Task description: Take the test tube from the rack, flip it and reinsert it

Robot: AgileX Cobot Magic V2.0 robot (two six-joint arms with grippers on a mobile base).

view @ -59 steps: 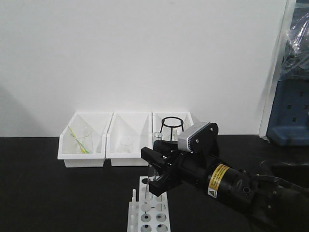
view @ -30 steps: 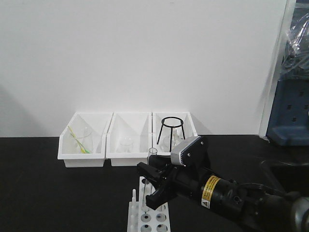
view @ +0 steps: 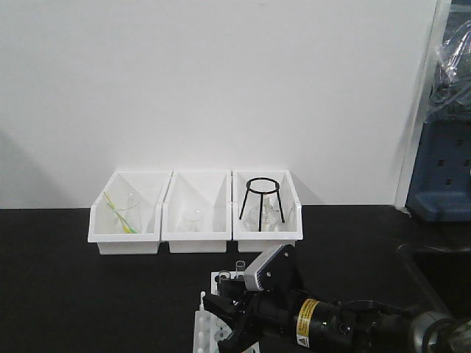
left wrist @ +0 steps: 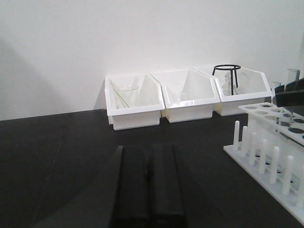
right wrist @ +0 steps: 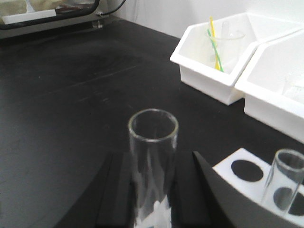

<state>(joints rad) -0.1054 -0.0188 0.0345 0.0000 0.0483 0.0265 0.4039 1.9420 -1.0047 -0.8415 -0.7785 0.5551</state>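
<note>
The white rack [view: 207,326] stands at the front of the black table, with its row of pegs on the left side. My right gripper [view: 234,312] is low over it and shut on an upright clear test tube [view: 240,263], open rim up. In the right wrist view the tube [right wrist: 153,137] stands between the two black fingers [right wrist: 118,190], its lower end hidden. A second tube [right wrist: 284,180] stands in the rack [right wrist: 228,164] just to the right. In the left wrist view my left gripper [left wrist: 148,156] is shut and empty, left of the rack [left wrist: 266,156].
Three white bins [view: 195,220] stand in a row at the back by the wall. The left one holds a beaker with yellow and green sticks [view: 121,213]; the right one holds a black wire tripod [view: 261,195]. Blue equipment [view: 441,169] stands at far right.
My right gripper has come down with the tube, from above the rack to low over its holes. The tube's rim now sits much lower.
</note>
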